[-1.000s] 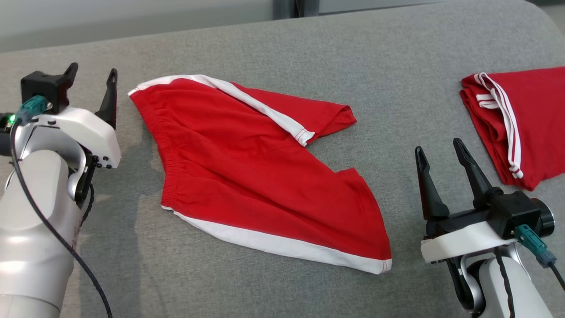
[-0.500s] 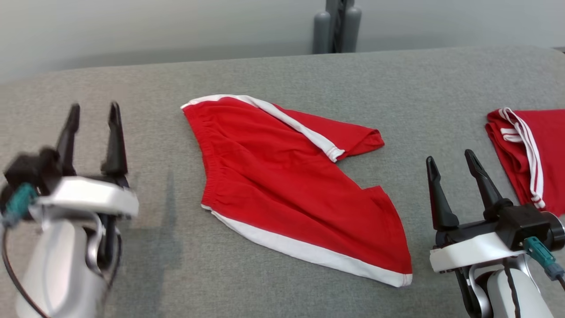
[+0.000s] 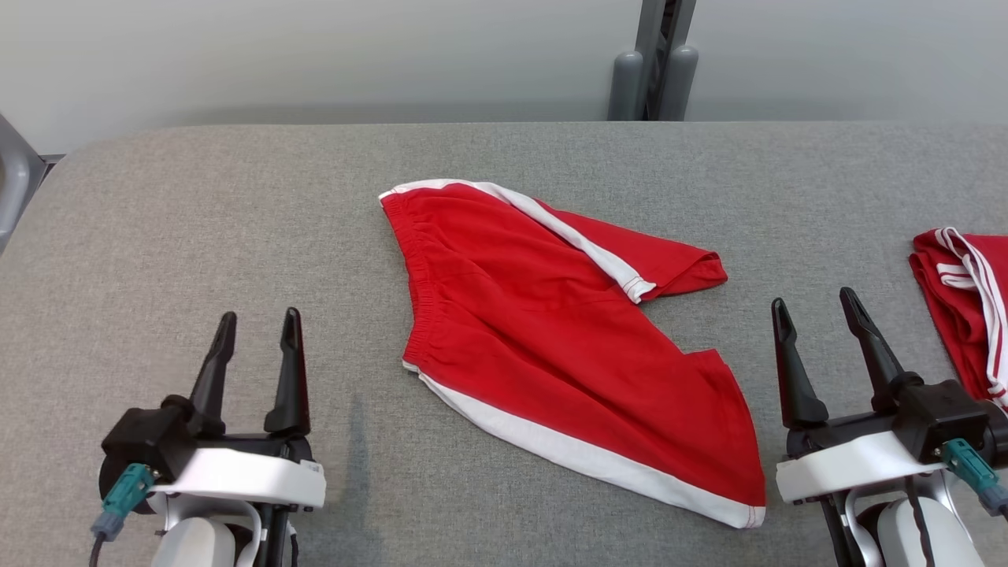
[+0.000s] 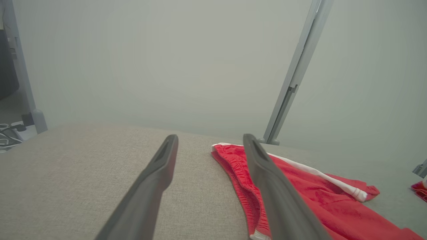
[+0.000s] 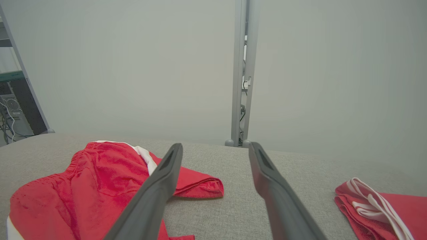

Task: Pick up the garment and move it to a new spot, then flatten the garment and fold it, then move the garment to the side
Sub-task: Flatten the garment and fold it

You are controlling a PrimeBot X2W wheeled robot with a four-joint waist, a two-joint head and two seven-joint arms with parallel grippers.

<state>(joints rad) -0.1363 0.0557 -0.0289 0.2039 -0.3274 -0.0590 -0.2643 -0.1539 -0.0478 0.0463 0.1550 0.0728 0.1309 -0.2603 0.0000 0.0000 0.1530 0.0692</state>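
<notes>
On the grey padded surface (image 3: 197, 236) the garment (image 3: 551, 331), a pair of red shorts with white trim, lies spread near the middle, between the two grippers and touching neither. We note the elastic waistband on its left side. One leg is folded over toward the upper right; the other runs down toward the lower right, with a white stripe along its near edge.

Left gripper (image 3: 260, 319): lower left of the head view, fingers parted, nothing between them, well apart from the waistband.

Right gripper (image 3: 815, 303): lower right, fingers likewise spread and empty, its body near the hem corner of the lower leg.

We see a second red garment (image 3: 965, 307) with white stripes, folded, at the far right edge of the surface, apart from the shorts. Behind the surface a grey post (image 3: 654, 71) stands against a pale wall (image 3: 315, 55)
</notes>
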